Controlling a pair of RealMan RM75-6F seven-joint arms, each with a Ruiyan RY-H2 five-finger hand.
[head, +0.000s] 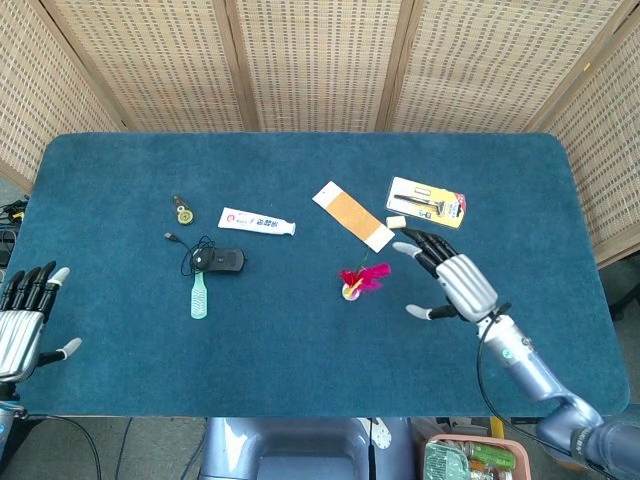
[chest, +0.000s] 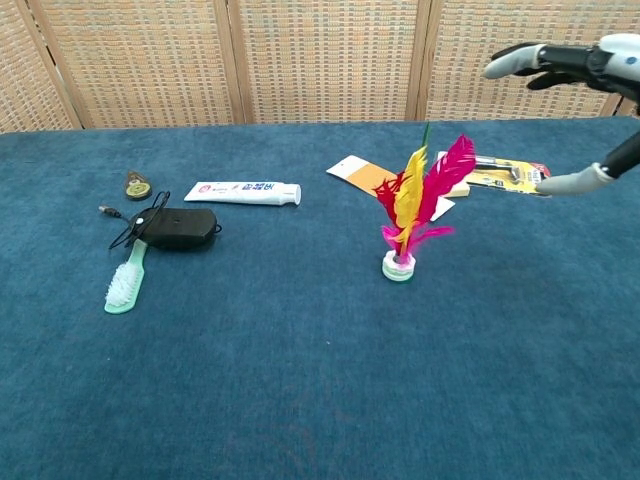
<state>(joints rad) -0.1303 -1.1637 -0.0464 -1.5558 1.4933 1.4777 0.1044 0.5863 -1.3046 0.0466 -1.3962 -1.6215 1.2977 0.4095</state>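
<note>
A feathered shuttlecock (head: 359, 281) (chest: 411, 212) with red, yellow and pink feathers stands upright on its white base on the blue table, free of any hand. My right hand (head: 452, 283) (chest: 575, 95) hangs open to its right, fingers spread, a short gap away and raised above the cloth. My left hand (head: 24, 316) is open at the table's near left edge, holding nothing, far from everything.
An orange-and-white card (head: 352, 215), a small white eraser (head: 396, 221) and a yellow blister pack (head: 427, 201) lie behind the shuttlecock. On the left are a toothpaste tube (head: 256, 222), a black mouse with cable (head: 219, 260), a green toothbrush (head: 199, 296) and a small brass item (head: 182, 211).
</note>
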